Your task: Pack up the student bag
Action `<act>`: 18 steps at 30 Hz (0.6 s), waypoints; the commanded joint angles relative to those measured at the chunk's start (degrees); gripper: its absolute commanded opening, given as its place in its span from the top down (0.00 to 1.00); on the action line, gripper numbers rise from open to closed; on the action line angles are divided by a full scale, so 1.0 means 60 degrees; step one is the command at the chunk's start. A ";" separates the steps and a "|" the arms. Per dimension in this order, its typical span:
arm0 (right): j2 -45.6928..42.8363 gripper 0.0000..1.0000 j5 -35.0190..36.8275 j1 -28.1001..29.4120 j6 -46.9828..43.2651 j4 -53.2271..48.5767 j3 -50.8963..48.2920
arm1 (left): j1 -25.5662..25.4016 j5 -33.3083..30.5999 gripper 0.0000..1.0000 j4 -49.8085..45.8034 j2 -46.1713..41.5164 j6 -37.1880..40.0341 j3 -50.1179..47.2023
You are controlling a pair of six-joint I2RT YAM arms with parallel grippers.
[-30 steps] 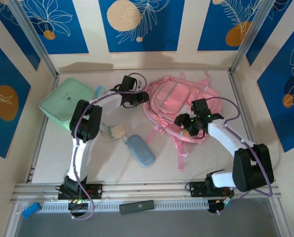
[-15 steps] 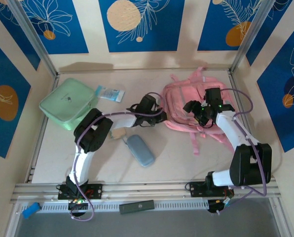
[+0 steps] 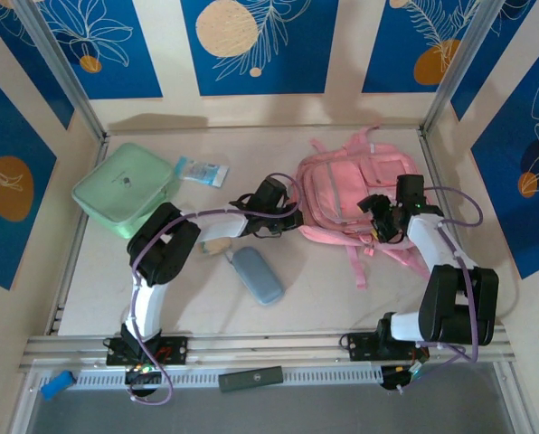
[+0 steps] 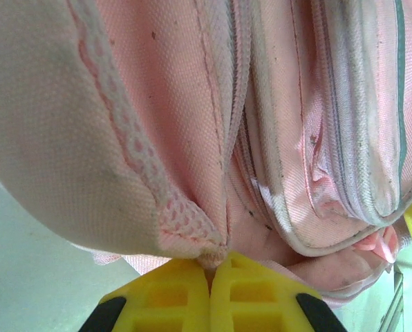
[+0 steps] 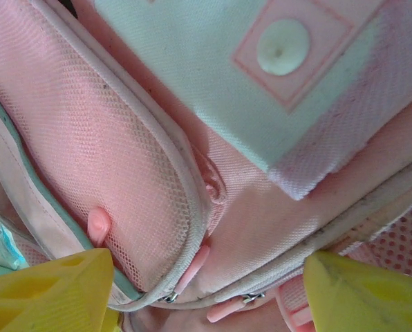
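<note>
The student bag [image 3: 342,185] is a large pink backpack lying flat at the right of the table, its straps trailing toward me. My left gripper [image 3: 289,211] sits at the bag's left edge. In the left wrist view its yellow fingers [image 4: 171,294] are shut on a nub of pink mesh fabric [image 4: 211,257] of the bag [image 4: 157,124]. My right gripper [image 3: 379,217] hovers over the bag's right front. It stands open in the right wrist view, its fingertips [image 5: 50,290] wide apart on either side of two pink zip pulls [image 5: 192,266] on the bag [image 5: 275,207].
A mint green case [image 3: 125,190] rests at the back left, with a small blue packet [image 3: 202,171] beside it. A grey-blue pouch [image 3: 258,275] and a tan item [image 3: 217,243] lie near the left arm. A black bar [image 3: 251,379] lies on the front rail.
The left gripper came forward a little along the bag's left edge and shut on the fabric. The bag turned and shifted right. The right gripper moved right and back.
</note>
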 commanded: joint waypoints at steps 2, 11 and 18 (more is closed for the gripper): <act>0.0352 0.27 0.0390 0.0546 0.0706 0.0304 0.0050 | -0.0111 -0.0047 1.00 -0.0294 -0.0264 0.0168 -0.0008; 0.0754 0.24 0.1710 0.1277 0.1841 0.1490 -0.0278 | -0.0256 -0.0119 1.00 -0.0405 -0.0327 0.0179 -0.0172; 0.0140 0.20 0.2766 0.1951 0.1741 0.2086 -0.0647 | -0.0328 -0.0457 1.00 -0.0829 -0.0492 0.0243 -0.0314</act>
